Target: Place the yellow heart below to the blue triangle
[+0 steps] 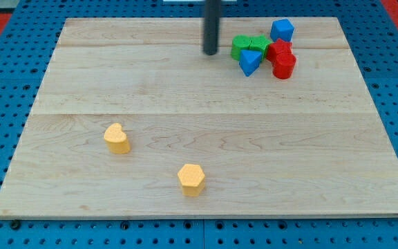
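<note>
While my tip [211, 52] stands near the view's top, just left of the clustered blocks and touching none of them, the yellow heart [117, 138] lies well apart at the lower left of the wooden board [185, 90] — so I judge the task to be at its very start, with the approach to the heart not yet made. The blue triangle [249, 62] sits at the bottom-left edge of the cluster, with bare board beneath it toward the view's bottom. The next move, as I read it, calls for bringing the tip round to the heart's left and lower side, then pushing it rightward and upward to a spot under the triangle — steering clear of the yellow hexagon-like block [191, 179] near the bottom centre. There are no jaws here, only a rod. Counted: two yellow blocks, two blue (the triangle and a blue cube [282, 30]), what look like two green blocks [249, 45] pressed together, and two red blocks [282, 58].
</note>
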